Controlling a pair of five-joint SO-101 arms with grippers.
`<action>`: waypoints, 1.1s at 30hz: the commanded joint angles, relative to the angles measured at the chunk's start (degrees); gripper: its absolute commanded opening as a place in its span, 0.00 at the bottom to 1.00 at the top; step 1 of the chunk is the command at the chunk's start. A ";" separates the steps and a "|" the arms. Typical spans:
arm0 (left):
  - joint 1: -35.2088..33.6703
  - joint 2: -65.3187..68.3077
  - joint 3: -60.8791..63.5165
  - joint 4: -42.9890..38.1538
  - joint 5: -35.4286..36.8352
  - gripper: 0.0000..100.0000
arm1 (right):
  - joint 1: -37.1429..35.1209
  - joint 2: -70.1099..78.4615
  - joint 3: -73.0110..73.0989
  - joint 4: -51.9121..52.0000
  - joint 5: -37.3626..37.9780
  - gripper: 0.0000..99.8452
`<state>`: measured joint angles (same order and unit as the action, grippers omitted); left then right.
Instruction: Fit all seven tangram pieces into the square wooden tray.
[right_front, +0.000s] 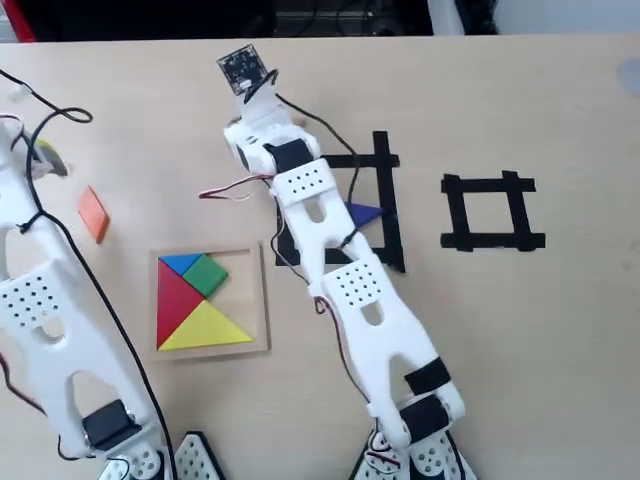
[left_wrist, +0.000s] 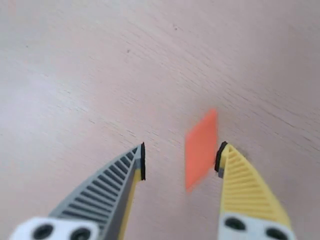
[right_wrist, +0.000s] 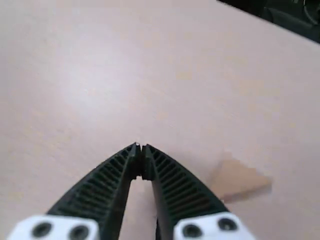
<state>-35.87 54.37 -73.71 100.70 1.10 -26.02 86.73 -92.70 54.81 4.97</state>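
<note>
The square wooden tray (right_front: 262, 300) lies near the table's front and holds blue, green, red and yellow pieces (right_front: 205, 325). An orange piece (right_front: 93, 213) lies flat on the table to the tray's far left. In the left wrist view the orange piece (left_wrist: 201, 147) sits between the fingers of my open left gripper (left_wrist: 180, 160), close to the yellow finger (left_wrist: 242, 180). A dark blue triangle (right_front: 362, 212) rests inside a black tape square. My right gripper (right_wrist: 140, 150) is shut on nothing, just above bare table.
Two black tape squares mark the table, one (right_front: 385, 200) partly under the right arm, one (right_front: 490, 212) farther right. A tan flat shape (right_wrist: 239, 180) lies beside the right gripper. Cables trail along both arms.
</note>
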 joint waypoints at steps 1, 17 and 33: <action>-0.40 -9.58 4.70 0.44 -0.62 0.25 | 1.58 -6.29 -3.21 17.23 -0.26 0.01; 0.84 -14.42 12.09 0.35 -0.35 0.25 | 15.03 -13.41 -3.03 24.88 17.67 0.01; 2.95 -13.80 12.79 0.35 -0.35 0.25 | 17.58 -3.74 -2.77 -0.09 28.92 0.01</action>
<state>-34.37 43.91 -61.32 100.70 1.01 -7.38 82.51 -93.23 61.49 26.95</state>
